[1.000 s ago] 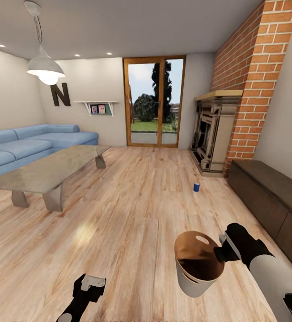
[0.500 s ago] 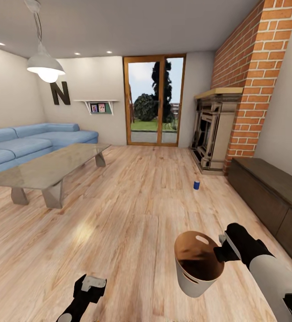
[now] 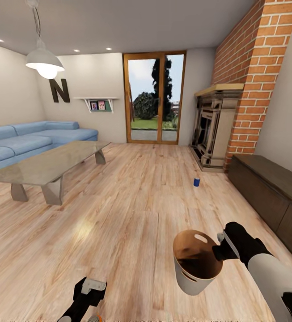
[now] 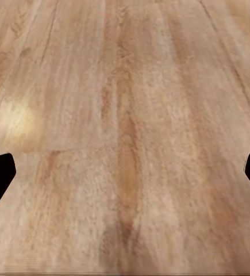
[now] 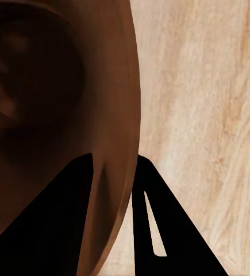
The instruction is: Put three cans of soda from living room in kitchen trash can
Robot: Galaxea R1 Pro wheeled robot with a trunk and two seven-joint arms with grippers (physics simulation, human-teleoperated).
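Right pincer (image 3: 218, 251) we've got clamped on the trash can (image 3: 192, 273) rim, left pincer (image 3: 90, 293) wide open and empty, blue can (image 3: 196, 181) sitting on the floor (image 3: 132, 201) ahead.

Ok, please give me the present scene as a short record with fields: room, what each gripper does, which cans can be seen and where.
room: living room with blue sofa, low table, brick fireplace
right gripper: shut on the rim of the trash can, held above the floor
left gripper: open, nothing between the fingers
cans seen: one blue can, upright on the wood floor near the fireplace
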